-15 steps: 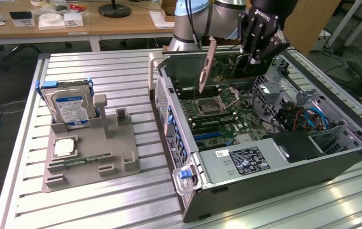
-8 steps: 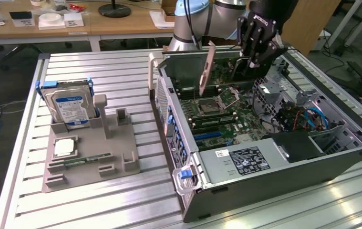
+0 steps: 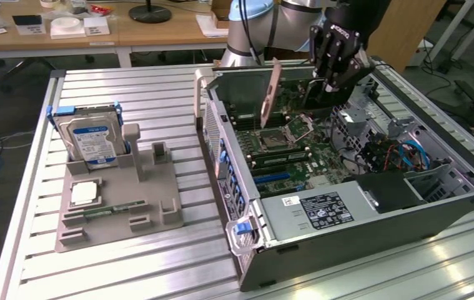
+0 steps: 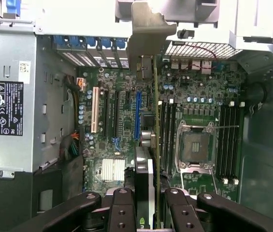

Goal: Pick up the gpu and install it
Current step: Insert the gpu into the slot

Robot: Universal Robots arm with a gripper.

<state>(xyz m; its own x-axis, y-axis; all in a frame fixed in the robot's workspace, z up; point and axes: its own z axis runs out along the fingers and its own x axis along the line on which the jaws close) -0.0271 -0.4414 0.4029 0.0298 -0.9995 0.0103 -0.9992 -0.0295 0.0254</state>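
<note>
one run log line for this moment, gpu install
gripper: shut on gpu | gpu: edge-on above motherboard in open pc case | seated: no

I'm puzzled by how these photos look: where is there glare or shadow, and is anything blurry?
Exterior view: overhead light glares off the ribbed metal table, while the computer case interior sits in shade. Wrist view: the gripper fingers and the held gpu look soft and dark up close; the motherboard is sharper, and pale metal above washes out.

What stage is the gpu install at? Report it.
Done: the gpu is picked up, clamped in the gripper and held edge-on above the motherboard inside the open computer case. Left: it is not yet seated in a slot.
</note>
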